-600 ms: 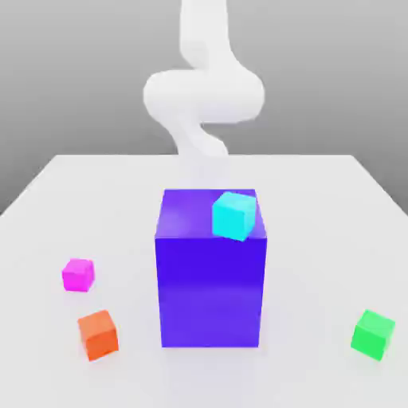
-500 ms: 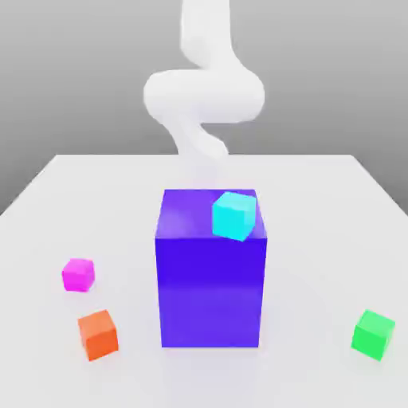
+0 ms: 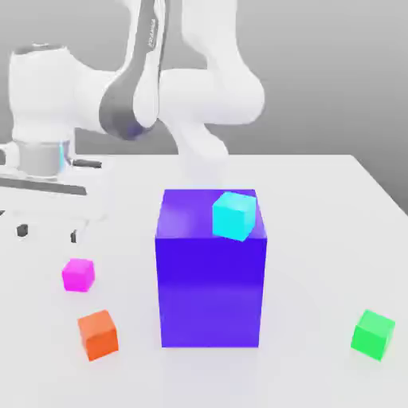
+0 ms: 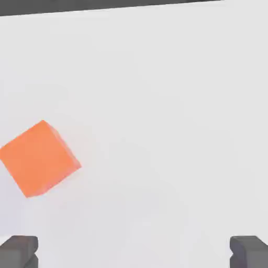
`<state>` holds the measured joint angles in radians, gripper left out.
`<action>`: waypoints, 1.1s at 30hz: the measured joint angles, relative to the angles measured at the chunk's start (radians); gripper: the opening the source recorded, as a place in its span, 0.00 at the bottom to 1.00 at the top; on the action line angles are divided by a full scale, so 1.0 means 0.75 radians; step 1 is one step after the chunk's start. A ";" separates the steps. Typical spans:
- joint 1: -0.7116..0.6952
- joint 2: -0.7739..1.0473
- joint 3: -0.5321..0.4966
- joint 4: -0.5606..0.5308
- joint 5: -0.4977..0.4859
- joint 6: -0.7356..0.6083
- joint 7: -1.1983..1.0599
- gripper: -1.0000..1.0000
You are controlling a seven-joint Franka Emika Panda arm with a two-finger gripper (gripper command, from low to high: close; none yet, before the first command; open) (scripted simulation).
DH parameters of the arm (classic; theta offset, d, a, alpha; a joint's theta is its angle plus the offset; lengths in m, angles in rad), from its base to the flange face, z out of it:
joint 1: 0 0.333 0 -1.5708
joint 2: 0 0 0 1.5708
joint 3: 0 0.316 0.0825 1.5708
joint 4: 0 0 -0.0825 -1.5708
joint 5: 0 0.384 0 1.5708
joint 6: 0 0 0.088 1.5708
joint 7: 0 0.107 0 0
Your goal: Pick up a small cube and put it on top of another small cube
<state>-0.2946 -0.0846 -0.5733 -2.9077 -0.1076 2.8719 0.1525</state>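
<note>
1. Exterior view: the small magenta-pink cube (image 3: 78, 274) sits on the white table (image 3: 319, 239), toward the exterior view's left, apart from everything else.
2. The gripper (image 3: 48, 233) hovers above and just behind it, fingers spread wide and empty; its dark fingertips (image 3: 22, 230) hang clear of the table.
3. An orange cube (image 3: 98, 334) lies near the magenta-pink one, closer to the camera.
4. The big purple-blue block (image 3: 210, 279) stands mid-table with a cyan cube (image 3: 234, 215) on its top.
5. A green cube (image 3: 373, 334) rests well apart, at the exterior view's right.
6. Hand view: the orange cube (image 4: 39, 158) lies on the table (image 4: 157, 104), and both fingertips (image 4: 19, 250) stand wide apart.
</note>
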 joint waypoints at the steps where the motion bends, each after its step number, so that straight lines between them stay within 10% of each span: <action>1: 0.011 0.069 -0.020 -0.012 0.111 0.048 -0.105 0.50; 9: -0.573 0.445 0.696 0.051 0.710 0.327 -0.570 0.50; 10: -0.609 0.467 0.734 0.055 0.720 0.346 -0.578 0.00; 17: -0.609 0.462 0.734 0.054 0.714 0.339 -0.574 0.00; 24: -0.391 0.181 0.394 -0.014 0.269 0.128 -0.246 0.00; 33: -0.265 0.194 0.493 0.188 -0.160 -0.053 -0.361 0.00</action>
<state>-0.4932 0.0607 -0.2036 -2.7667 -0.2278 2.8323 -0.1184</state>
